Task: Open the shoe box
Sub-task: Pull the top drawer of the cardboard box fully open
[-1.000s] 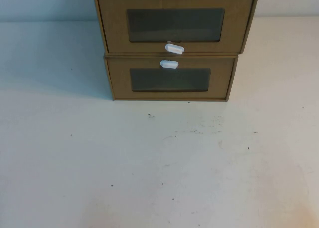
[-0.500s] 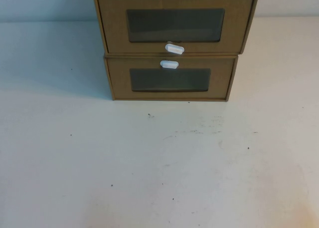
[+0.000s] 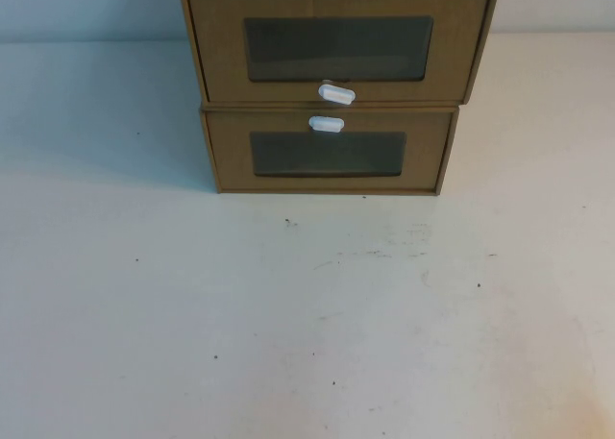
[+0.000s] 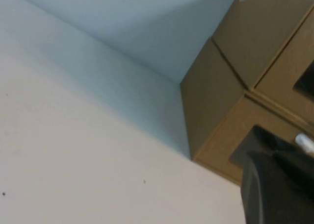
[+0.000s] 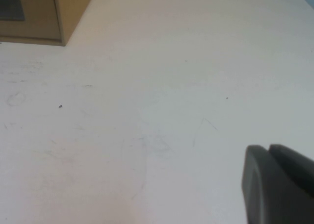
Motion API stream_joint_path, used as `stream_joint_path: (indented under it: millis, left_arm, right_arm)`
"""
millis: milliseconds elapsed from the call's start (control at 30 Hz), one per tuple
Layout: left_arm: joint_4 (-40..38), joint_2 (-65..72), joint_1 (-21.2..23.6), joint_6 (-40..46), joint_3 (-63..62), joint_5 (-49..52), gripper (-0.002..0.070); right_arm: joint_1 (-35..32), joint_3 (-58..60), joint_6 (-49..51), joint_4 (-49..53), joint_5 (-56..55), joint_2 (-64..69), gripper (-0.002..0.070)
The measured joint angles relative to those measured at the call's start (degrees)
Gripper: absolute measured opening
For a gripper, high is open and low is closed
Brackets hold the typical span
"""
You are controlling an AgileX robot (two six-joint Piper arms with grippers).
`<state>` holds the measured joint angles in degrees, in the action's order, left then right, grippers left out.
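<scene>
Two brown cardboard drawer-style boxes sit stacked at 12 o'clock on a white table (image 3: 307, 343). We see the upper shoe box (image 3: 336, 45) resting on the lower shoe box (image 3: 327, 156), each with a dark window and a small white handle: upper handle (image 3: 336, 94), lower handle (image 3: 327, 124). Both drawers sit flush and closed, so we judge that nothing of the opening is done. Reaching, gripping a handle and pulling all remain.

Neither arm shows from above. The right gripper (image 5: 270, 153) is clenched on nothing, low over bare table, with the boxes well apart from it toward roughly 11 o'clock. The left gripper (image 4: 272, 160) sits nearer, with the boxes toward about 1 o'clock. Whether it is released or clenched, we cannot tell.
</scene>
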<state>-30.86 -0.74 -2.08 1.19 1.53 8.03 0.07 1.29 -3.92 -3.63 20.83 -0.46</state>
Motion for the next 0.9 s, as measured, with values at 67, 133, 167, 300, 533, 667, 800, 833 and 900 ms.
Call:
stream_joint_path:
  millis: [67,133,167,300,533,667,800,833,900]
  left_arm:
    - [-1.7,0.0,0.0,0.0,0.0,-2.4,-0.0005]
    - [-2.6,0.0,0.0,0.0,0.0,-4.2,-0.0005]
    - [-2.8,0.0,0.0,-0.1,0.0,-4.4,-0.0005]
    - [-3.2,0.0,0.0,-0.2,-1.0,2.1,-0.0005]
    - [-3.6,8.8,0.0,5.3,-14.4,17.1,-0.0005]
    - [-3.4,19.4,0.0,11.6,-24.7,26.7,-0.0005]
    - [-3.2,30.6,0.0,19.6,-35.7,33.1,-0.0005]
    - [-3.3,33.6,0.0,21.1,-38.7,33.7,-0.0005]
    - [-4.3,38.9,0.0,24.0,-44.3,34.8,-0.0005]
  right_arm:
    - [0.0,0.0,0.0,0.0,0.0,0.0,-0.0013]
    - [0.0,0.0,0.0,0.0,0.0,0.0,-0.0013]
    - [0.0,0.0,0.0,0.0,0.0,0.0,-0.0013]
    - [0.0,0.0,0.0,0.0,0.0,0.0,-0.0014]
    - [0.0,0.0,0.0,0.0,0.0,0.0,-0.0013]
    - [0.0,0.0,0.0,0.0,0.0,0.0,-0.0013]
    - [-0.1,0.0,0.0,0.0,0.0,0.0,-0.0014]
    - [0.0,0.0,0.0,0.0,0.0,0.0,-0.0014]
    - [0.0,0.0,0.0,0.0,0.0,0.0,-0.0014]
